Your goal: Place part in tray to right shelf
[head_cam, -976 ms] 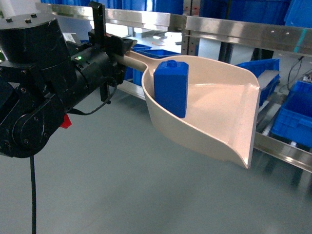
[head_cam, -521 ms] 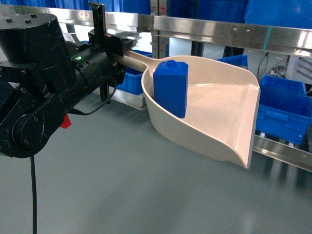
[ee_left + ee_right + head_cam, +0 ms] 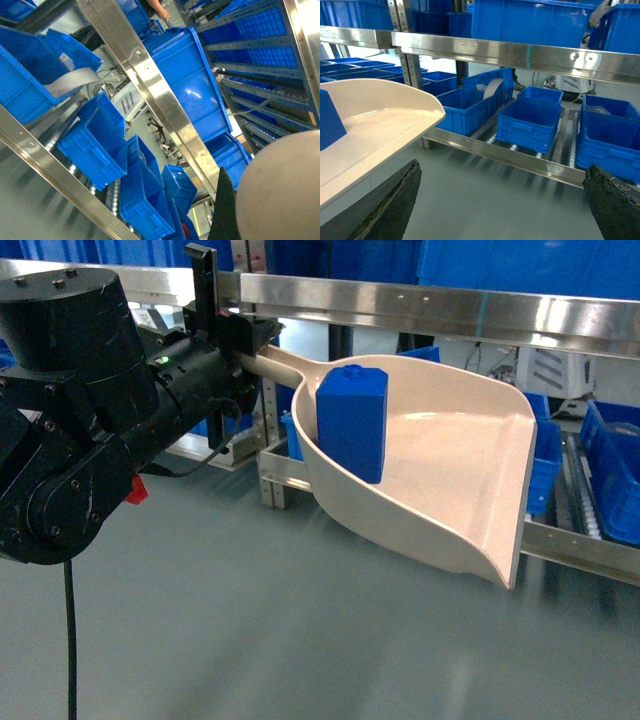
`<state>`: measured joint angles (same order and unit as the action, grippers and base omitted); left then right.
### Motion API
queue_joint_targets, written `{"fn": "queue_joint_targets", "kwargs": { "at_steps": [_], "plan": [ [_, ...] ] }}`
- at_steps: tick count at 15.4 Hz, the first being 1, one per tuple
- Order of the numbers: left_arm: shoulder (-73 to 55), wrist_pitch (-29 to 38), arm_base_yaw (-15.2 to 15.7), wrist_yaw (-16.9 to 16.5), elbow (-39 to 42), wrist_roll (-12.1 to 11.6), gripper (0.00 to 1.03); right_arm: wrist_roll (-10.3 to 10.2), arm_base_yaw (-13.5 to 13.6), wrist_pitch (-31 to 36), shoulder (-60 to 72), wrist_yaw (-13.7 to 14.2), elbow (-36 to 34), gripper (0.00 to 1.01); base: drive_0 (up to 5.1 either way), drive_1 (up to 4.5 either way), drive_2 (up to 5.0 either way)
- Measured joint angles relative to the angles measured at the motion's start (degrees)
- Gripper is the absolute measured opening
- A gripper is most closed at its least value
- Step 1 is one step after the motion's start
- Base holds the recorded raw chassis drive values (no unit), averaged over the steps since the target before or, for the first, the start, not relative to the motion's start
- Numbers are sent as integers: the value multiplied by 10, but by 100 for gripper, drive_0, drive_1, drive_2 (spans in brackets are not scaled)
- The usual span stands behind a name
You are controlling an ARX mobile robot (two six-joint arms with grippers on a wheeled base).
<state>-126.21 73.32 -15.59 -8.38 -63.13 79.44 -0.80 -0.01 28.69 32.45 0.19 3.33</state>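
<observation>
The blue part (image 3: pixel 352 422) stands upright inside the pinkish-beige tray (image 3: pixel 450 475), against its back wall near the handle. My left gripper (image 3: pixel 232 338) is shut on the tray's handle (image 3: pixel 275 362) and holds the tray in the air above the grey floor. In the left wrist view only one black finger (image 3: pixel 221 210) and the tray's rounded surface (image 3: pixel 280 190) show. My right gripper (image 3: pixel 503 172) is open and empty, to the right of the tray (image 3: pixel 375 120). The right shelf's front rail (image 3: pixel 520 157) and white rollers lie ahead of it.
Several blue bins (image 3: pixel 527 122) sit on the shelf's rollers, with more bins (image 3: pixel 530 20) on the level above a steel rail (image 3: pixel 520 52). A steel upright (image 3: pixel 265 455) stands behind the tray. Grey floor (image 3: pixel 300 630) spreads below.
The shelving behind has slid leftward across the head view, bringing the roller shelf and its bins in at the right. The tray, the part and the left arm keep the same place in view.
</observation>
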Motion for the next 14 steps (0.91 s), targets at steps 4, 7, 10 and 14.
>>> {"fn": "queue_joint_targets", "kwargs": {
  "at_steps": [4, 7, 10, 14],
  "plan": [
    [0, 0, 0, 0, 0, 0, 13, 0, 0, 0, 0, 0, 0, 98, -155, -155, -155],
    [0, 0, 0, 0, 0, 0, 13, 0, 0, 0, 0, 0, 0, 98, -164, -164, -164],
    [0, 0, 0, 0, 0, 0, 13, 0, 0, 0, 0, 0, 0, 98, -155, -155, -155],
    [0, 0, 0, 0, 0, 0, 13, 0, 0, 0, 0, 0, 0, 98, -161, -161, -161]
  ]
}}
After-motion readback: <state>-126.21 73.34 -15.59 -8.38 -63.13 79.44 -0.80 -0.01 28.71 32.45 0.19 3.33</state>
